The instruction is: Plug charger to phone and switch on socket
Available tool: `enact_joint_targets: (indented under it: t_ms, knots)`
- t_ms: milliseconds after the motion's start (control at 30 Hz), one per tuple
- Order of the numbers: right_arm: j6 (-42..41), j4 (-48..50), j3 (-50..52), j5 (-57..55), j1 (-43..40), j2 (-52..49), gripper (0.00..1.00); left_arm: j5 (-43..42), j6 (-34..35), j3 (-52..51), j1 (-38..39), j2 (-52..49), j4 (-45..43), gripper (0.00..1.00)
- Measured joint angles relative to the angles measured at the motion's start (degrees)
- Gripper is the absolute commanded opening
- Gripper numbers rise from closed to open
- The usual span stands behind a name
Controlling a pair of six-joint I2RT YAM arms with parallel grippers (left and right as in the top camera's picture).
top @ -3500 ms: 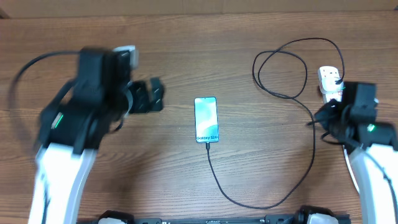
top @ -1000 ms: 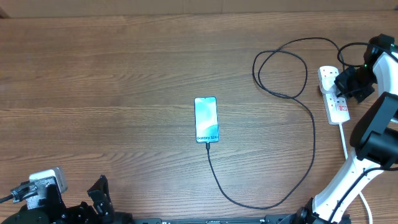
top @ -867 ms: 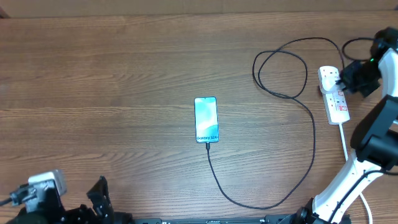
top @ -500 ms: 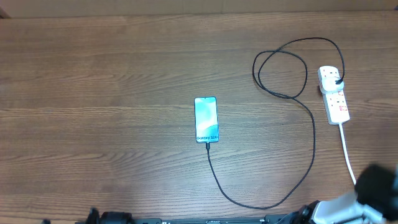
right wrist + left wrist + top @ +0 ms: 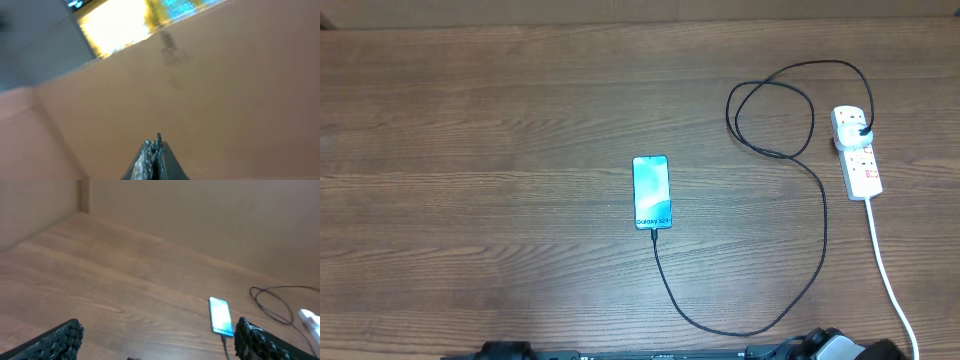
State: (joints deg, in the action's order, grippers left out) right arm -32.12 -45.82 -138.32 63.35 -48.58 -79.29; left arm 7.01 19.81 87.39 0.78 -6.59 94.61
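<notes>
While thin black charger (image 5: 826, 230) loops from slim phone (image 5: 651, 192) — left hand (image 5: 159, 331) wide, right hand (image 5: 154, 147) pinched closed.

Matt wood-grain table (image 5: 520, 120); glossy phone (image 5: 652, 191); white plastic socket (image 5: 858, 155).

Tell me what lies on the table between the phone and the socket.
In the overhead view, only the charger's black cable: its loop and long curve cross the bare table between phone and socket.

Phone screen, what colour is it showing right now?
The phone screen is light blue-teal with a black edge, clearest in the overhead view.
</notes>
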Motion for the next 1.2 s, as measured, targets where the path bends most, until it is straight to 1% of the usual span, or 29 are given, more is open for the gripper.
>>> enact_joint_targets:
  t_ms: [67,167,267,500,867,933,1067,1200]
  knots:
    - [-5.4,8.3,0.1,6.0,-0.1,-1.7,0.04,0.1,0.0,0.0,-2.1,0.3,1.9,1.00]
    - [-9.7,10.3,0.5,10.0,1.1,-3.0,0.04,0.1,0.0,-0.1,-4.5,1.6,2.0,1.00]
    - [-11.8,10.0,0.8,12.0,2.9,-3.3,0.04,0.1,0.0,-0.1,-5.8,3.9,2.0,1.00]
    - [-13.3,6.5,0.8,14.7,4.4,-1.7,0.04,0.1,0.0,0.1,-6.1,5.8,2.3,1.00]
    - [-12.1,6.0,0.7,15.9,5.4,6.6,0.04,0.1,0.0,0.1,-6.1,5.8,2.1,1.00]
    - [-11.7,6.9,0.6,15.9,7.4,7.4,0.04,0.2,0.3,0.0,-6.1,5.8,-0.5,1.00]
    - [-10.9,8.0,0.5,15.9,13.4,7.3,0.07,1.1,1.0,-2.4,-6.1,5.8,-8.5,1.00]
    - [-7.3,8.5,0.5,15.9,18.9,6.9,0.07,0.9,1.2,-10.6,-6.1,5.9,-18.9,0.99]
